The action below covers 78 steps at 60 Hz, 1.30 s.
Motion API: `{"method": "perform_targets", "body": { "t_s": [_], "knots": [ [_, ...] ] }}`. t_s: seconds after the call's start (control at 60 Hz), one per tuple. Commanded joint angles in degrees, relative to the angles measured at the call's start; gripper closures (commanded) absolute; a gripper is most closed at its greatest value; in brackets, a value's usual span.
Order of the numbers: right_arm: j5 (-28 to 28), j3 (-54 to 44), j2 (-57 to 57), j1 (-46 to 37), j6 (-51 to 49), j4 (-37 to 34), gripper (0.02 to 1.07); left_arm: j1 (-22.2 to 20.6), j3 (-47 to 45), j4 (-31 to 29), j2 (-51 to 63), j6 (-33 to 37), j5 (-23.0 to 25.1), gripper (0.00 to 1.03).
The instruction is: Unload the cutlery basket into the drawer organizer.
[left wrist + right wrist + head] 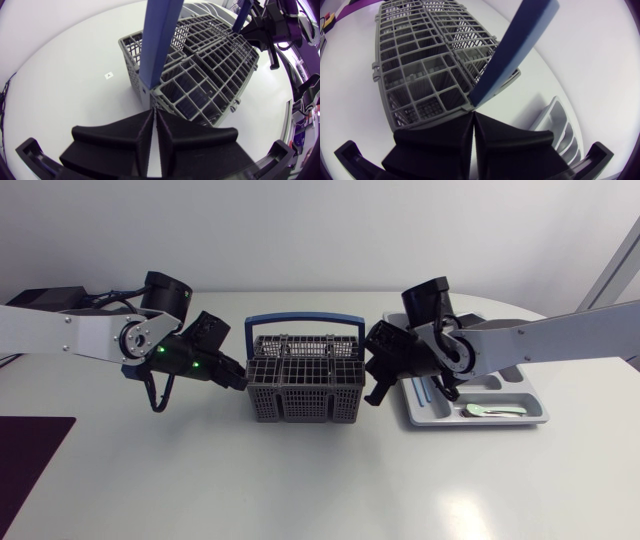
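Your left hand (pixel 239 376) is at the left end of the basket (pixel 300 395). Its two fingers are pressed flat together, with nothing held between them. The tips point at the spot where the blue handle (pixel 305 319) meets the grey wall. They are right up against that wall, but you cannot tell if they touch it.

The basket stands upright in the middle of the table (pixel 300 480). Its long side runs from left to right, from one hand to the other. The handle runs the same way, from end to end. Both wrist views look down into the small boxes of the basket, and no cutlery shows in any of them.

Your right hand (pixel 372 376) is at the right end of the basket. It is clenched too and holds nothing. Its tips sit at the foot of the handle on that side.

The organizer (pixel 536 406) lies flat just to the right of the basket, so your right hand is much nearer to it. Your left hand would have to cross over the basket to get there.

Now count. There is one basket with one handle, one organizer, and two hands, one at each end of the basket. In the organizer there is one pale green spoon (pixel 492 411) near the front. There is also at least one thin blue piece (pixel 419 392) in the slot next to the basket. The arm hides some of the slots.

With the basket looking bare, the job seems nearly done or done.
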Motion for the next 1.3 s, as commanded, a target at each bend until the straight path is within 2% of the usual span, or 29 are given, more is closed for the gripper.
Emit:
{"method": "perform_targets", "body": {
  "t_s": [0.0,0.333,0.817,1.067,1.283],
  "knots": [
    [-0.73,2.11,2.09,2.22,1.56,-0.08,1.01,0.69,1.08,0.55,1.22,-0.51,1.84,0.95],
    [1.29,5.19,4.03,5.03,2.43,-0.78,1.01,4.29,-1.65,0.28,-1.24,0.89,4.83,0.95],
    [2.96,3.69,2.88,3.89,2.61,-0.78,1.01,1.13,-2.52,0.28,-1.42,1.07,5.27,0.95],
    [3.49,0.79,0.6,3.01,2.61,-0.43,1.01,3.59,-2.17,0.37,-2.12,1.07,5.27,0.94],
    [4.37,0.09,-0.28,3.62,3.05,-0.43,1.01,3.06,-1.12,0.37,-1.95,0.72,5.27,0.94]
  ]
}}
